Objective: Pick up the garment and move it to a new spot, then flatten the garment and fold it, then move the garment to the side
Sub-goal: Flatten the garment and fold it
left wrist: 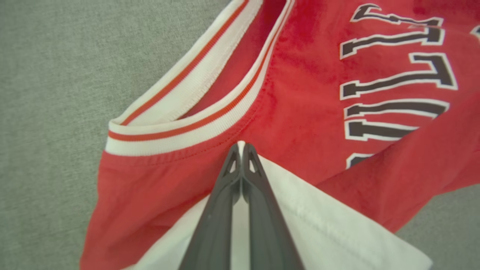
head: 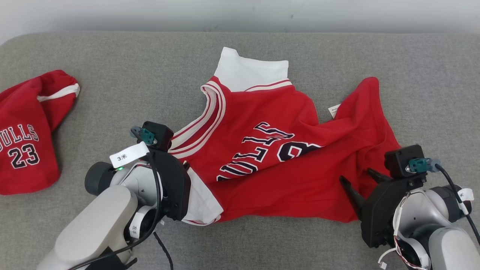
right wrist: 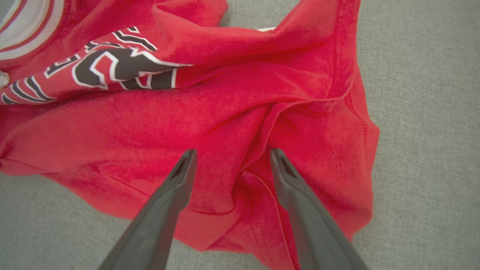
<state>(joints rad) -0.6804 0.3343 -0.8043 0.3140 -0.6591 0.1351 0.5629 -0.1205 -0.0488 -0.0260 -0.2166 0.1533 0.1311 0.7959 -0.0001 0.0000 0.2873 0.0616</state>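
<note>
Status from where I stand: red basketball jersey with white sleeves [head: 285, 123] is lying roughly mid-way across the grey fabric-covered surface [head: 112, 67], collar towards its left side and hem towards its right side.

- Left gripper [left wrist: 242, 147]: fingers pressed together, pinching cloth where the white sleeve meets the red shoulder, just under the striped neck trim. That puts it left of centre on the grey surface, towards the near edge.
- Right gripper [right wrist: 233, 152]: fingers spread, nothing between them, poised over the bunched hem corner right of centre. Can't tell if the tips touch the cloth.
- Crumpled red garment printed "23" [head: 26, 131] sits at the far left of the grey surface, well apart from the jersey. Not involved.

Progress, my read: the relocation looks done and we're in the flatten step. Jersey isn't flat: a big diagonal crease covers part of the lettering, and the hem is rucked up under the right gripper.

Left to do: grab the hem, pull the jersey taut and flat, fold it, shift it to the side.
</note>
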